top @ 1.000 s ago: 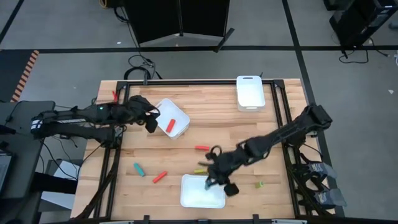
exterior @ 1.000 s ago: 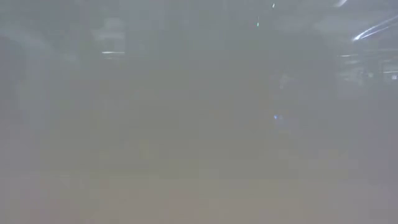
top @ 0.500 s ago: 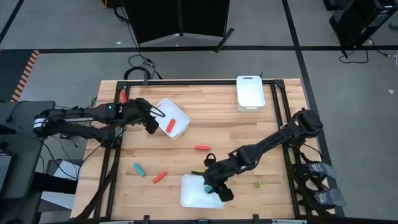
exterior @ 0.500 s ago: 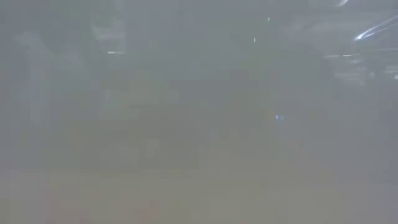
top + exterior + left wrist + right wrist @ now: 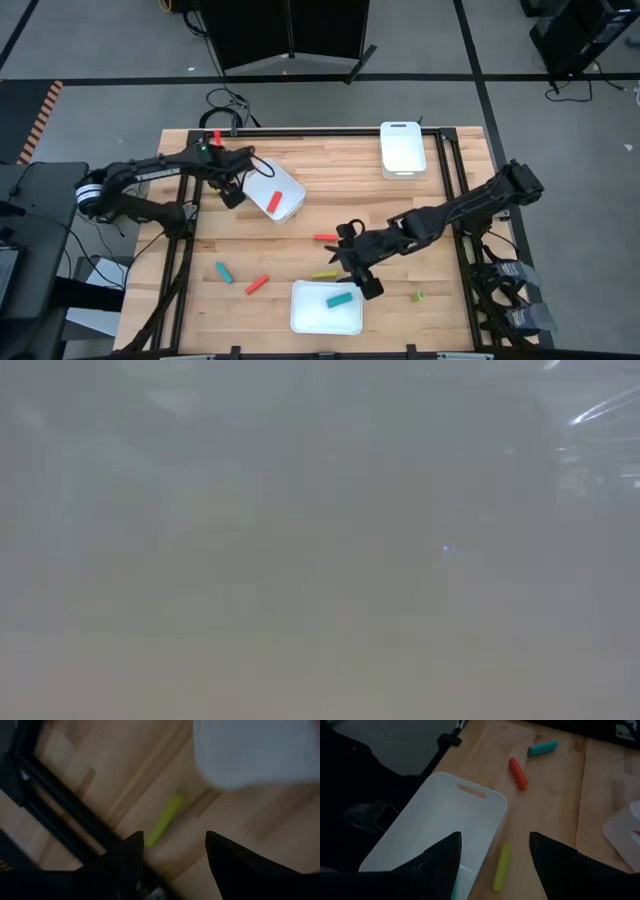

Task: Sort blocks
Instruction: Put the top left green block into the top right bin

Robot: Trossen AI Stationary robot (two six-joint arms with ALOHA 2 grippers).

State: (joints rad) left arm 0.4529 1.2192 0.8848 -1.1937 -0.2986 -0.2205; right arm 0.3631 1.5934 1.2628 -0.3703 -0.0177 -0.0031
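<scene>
My right gripper (image 5: 362, 283) (image 5: 495, 840) hangs open over the table just beyond the near white tray (image 5: 310, 315), holding nothing. A teal block (image 5: 340, 298) lies in that tray. A yellow-green block (image 5: 323, 273) (image 5: 501, 866) lies on the wood beside the tray. My left gripper (image 5: 232, 195) (image 5: 175, 837) stands open beside the tilted white tray (image 5: 285, 183), which holds a red block (image 5: 273, 201). Another yellow-green block (image 5: 165, 819) lies on the wood ahead of its fingers. The low view is fogged and shows nothing.
Loose on the wood are a red block (image 5: 324, 238), a teal block (image 5: 222, 271), a red block (image 5: 257, 284) and a small green piece (image 5: 417, 296). A third white tray (image 5: 402, 148) stands at the far edge. Black frame rails run along the table's sides.
My right gripper has opened and let go of the teal block, which now lies in the near tray; it has then drawn back toward the far side, off the tray. My left gripper has shifted slightly toward the far left, away from the tilted tray.
</scene>
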